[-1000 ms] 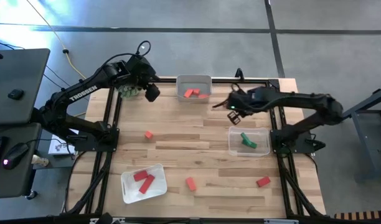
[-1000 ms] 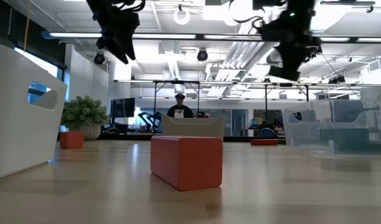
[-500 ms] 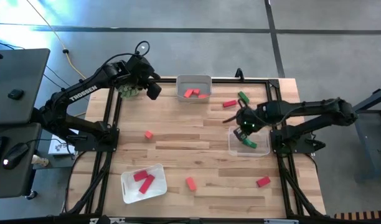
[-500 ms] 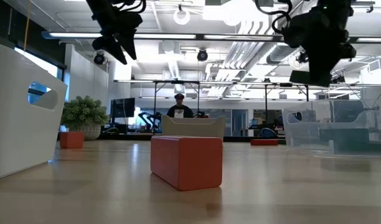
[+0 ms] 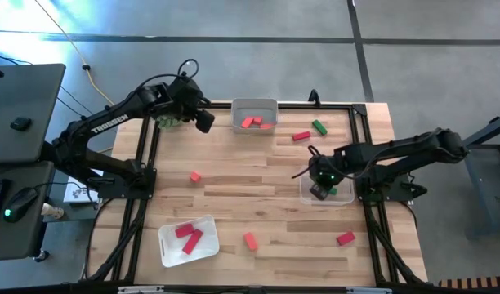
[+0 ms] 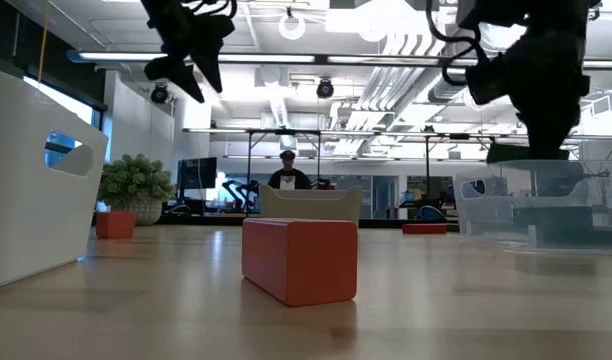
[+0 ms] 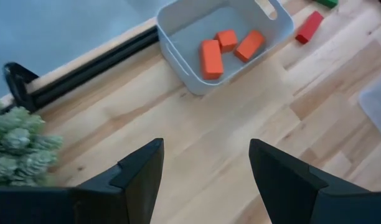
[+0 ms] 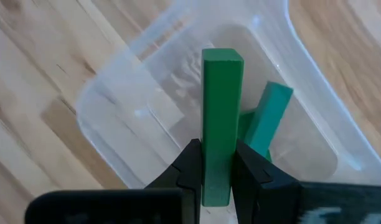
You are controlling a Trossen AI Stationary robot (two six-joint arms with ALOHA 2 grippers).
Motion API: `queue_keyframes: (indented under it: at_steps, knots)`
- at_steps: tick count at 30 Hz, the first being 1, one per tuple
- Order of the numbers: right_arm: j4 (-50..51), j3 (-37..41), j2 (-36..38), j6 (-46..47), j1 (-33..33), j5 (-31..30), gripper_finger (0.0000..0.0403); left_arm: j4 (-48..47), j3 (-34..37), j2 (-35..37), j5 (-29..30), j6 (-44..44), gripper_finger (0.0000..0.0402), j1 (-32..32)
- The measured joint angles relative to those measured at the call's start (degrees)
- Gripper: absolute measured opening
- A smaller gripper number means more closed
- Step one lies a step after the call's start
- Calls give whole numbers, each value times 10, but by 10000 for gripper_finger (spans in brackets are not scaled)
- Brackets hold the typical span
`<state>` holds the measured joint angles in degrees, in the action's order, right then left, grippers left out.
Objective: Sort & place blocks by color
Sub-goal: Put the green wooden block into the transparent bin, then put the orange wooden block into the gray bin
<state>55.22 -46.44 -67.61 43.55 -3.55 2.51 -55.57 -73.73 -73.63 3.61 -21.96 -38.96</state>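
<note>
I have a long green block [image 8: 222, 118] pinched upright between the fingers of my right gripper [image 8: 216, 163], hanging over the clear tray [image 8: 122, 124] at about three o'clock on the table [image 5: 258, 175]. A second, teal-green block [image 8: 267, 118] already lies tilted in that tray, just behind the one I hold. In the high view the right gripper [image 5: 319, 186] sits directly over this tray [image 5: 345, 196].

The other blocks are spread out. Three orange-coral blocks [image 7: 226, 47] lie in the grey bin [image 7: 178, 59] at twelve o'clock. Between twelve and two o'clock, loose on the wood, are a red block [image 5: 301, 136] and a green one [image 5: 319, 127], near each other but apart. A small red block [image 5: 195, 175] sits at nine o'clock, another [image 5: 250, 241] at six o'clock, and one more [image 5: 345, 238] near five o'clock. Two red blocks [image 5: 187, 235] lie in the white tray [image 5: 209, 247] at seven o'clock.

My left gripper [image 7: 203, 174] waits with its fingers spread wide, raised over bare wood at about eleven o'clock, beside the spiky green plant [image 7: 16, 146].
</note>
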Motion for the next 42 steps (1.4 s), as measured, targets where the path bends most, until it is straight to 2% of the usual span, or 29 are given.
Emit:
queue_keyframes:
  at_steps: [9,19,26,33,42]
  knots:
    - [-17,62,-2,-18,0,26,32,-1,0,0,1,-65,225,79]
    - [-15,80,-2,-25,0,37,36,-3,0,0,17,-123,225,165]
    - [-13,81,-2,-25,0,35,75,-42,0,0,18,-166,225,221]
    - [-17,81,-2,-25,0,25,111,-116,0,-6,54,-226,225,273]
    - [-15,49,-2,-42,0,5,154,-128,0,-20,73,-273,225,318]
